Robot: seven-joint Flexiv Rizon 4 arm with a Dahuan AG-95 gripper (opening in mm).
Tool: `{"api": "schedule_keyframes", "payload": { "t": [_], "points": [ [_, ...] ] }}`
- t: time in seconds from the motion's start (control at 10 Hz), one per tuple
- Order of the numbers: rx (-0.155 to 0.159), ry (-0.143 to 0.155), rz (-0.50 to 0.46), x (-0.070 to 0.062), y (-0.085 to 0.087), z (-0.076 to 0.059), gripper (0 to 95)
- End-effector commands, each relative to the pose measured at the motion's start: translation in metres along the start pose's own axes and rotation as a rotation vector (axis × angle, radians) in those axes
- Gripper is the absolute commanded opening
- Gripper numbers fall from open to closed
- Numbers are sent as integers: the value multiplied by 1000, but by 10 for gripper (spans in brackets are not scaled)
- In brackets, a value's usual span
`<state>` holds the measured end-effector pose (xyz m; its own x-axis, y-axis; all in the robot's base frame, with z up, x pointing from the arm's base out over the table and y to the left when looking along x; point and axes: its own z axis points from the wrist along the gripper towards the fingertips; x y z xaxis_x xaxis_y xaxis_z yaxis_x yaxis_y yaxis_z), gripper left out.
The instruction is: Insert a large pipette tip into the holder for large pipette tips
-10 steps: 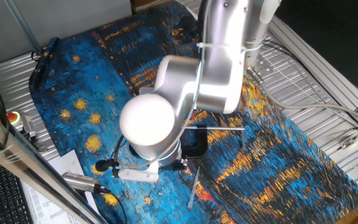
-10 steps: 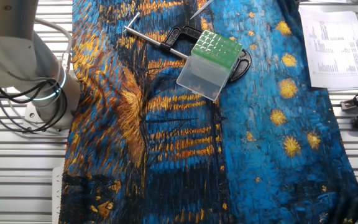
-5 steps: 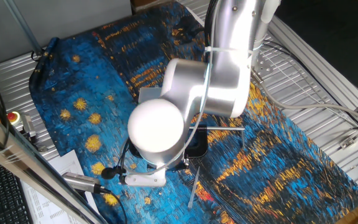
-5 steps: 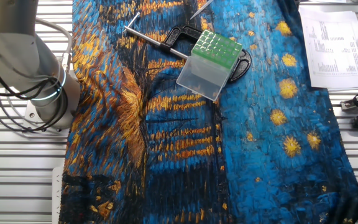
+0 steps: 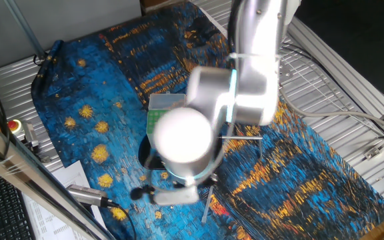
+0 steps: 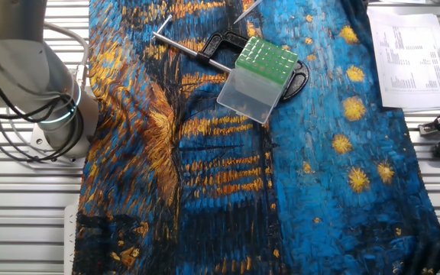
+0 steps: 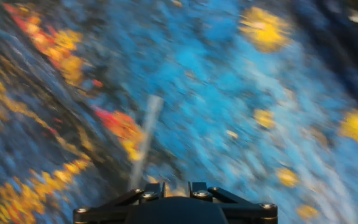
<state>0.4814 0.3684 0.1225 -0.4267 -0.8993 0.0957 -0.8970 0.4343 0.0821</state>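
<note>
The large pipette tip (image 7: 143,140) lies flat on the cloth just ahead of the gripper (image 7: 169,190), lengthwise away; finger state indiscernible.

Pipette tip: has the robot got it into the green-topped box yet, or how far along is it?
Nothing looks done yet. The tip lies loose on the cloth, apart from the holder, and no tip shows in the holder's green grid. In hand: the blurred hand view points down at the tip, so the arm seems to be approaching it. Left: grasping the tip, carrying it over and inserting it.
</note>
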Motion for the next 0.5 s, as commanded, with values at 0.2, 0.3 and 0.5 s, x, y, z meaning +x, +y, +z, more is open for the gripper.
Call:
{"api": "schedule_keyframes", "payload": {
  "t": [0.2,0.3,0.5],
  "points": [
    [12,27,72,-13,11,5,190],
    [12,27,79,-13,11,5,190],
    [39,64,36,-13,11,5,190]
  ]
}}
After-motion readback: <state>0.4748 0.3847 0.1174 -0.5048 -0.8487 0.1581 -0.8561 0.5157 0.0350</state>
